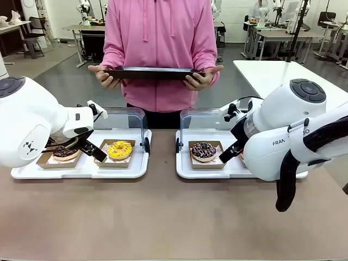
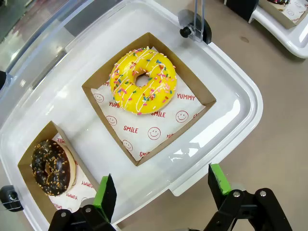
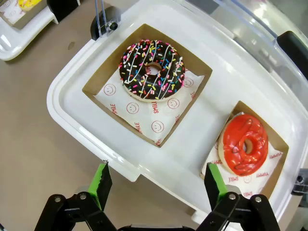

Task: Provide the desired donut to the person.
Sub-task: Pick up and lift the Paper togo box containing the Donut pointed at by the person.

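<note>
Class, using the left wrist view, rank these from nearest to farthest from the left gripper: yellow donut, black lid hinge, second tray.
1. Yellow donut, centre, ahead of the left gripper.
2. Black lid hinge, top edge.
3. Second tray, top-right corner.

A grey floor (image 1: 60,81) stretched behind the brown bench (image 1: 163,217). A white table (image 1: 283,76) stood at two o'clock, desks (image 1: 272,35) beyond it, a chair (image 1: 33,33) at ten o'clock.

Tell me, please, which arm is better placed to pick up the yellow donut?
The left arm. The left pincer, open, hangs close by the yellow donut. The right pincer, also open, hangs at the other tray, by the dark sprinkled donut and the red donut.
</note>
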`<state>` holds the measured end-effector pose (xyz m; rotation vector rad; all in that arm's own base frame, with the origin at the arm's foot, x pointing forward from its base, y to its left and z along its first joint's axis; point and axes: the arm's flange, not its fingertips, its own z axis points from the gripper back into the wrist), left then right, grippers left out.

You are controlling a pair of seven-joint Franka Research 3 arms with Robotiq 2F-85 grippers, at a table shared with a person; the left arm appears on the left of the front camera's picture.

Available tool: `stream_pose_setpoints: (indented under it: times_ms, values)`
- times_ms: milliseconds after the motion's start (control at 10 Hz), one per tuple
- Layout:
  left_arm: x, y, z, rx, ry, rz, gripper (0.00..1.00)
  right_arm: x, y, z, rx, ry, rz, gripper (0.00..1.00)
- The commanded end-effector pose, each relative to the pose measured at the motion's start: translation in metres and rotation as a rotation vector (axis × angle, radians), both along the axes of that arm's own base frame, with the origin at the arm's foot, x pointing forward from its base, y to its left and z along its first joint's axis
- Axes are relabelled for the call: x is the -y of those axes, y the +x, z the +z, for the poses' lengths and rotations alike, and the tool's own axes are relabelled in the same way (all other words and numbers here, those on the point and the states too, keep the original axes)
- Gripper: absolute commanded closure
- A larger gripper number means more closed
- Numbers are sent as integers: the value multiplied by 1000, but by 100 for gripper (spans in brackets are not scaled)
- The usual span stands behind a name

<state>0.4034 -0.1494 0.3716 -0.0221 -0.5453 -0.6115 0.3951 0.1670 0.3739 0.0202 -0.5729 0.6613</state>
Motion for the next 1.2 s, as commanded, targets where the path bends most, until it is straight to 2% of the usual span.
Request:
stream_pose_setpoints:
  times_ms: [0, 100, 400, 600, 700, 1100]
  values:
    - [0, 0, 0, 0, 0, 0, 0, 0, 0, 0, 0, 0, 0, 0]
    - [0, 0, 0, 0, 0, 0, 0, 0, 0, 0, 0, 0, 0, 0]
    - [-54, -6, 55, -18, -52, -77, 0, 58, -1, 88, -33, 94, 176, 0]
    - [-97, -16, 73, -25, -154, -172, 0, 99, -2, 117, -35, 144, 264, 0]
    - [-118, -17, 83, -17, -206, -205, 0, 119, -1, 131, -8, 193, 306, 0]
    - [-177, -29, 108, 71, -309, -235, 0, 174, -24, 156, 102, 319, 319, 0]
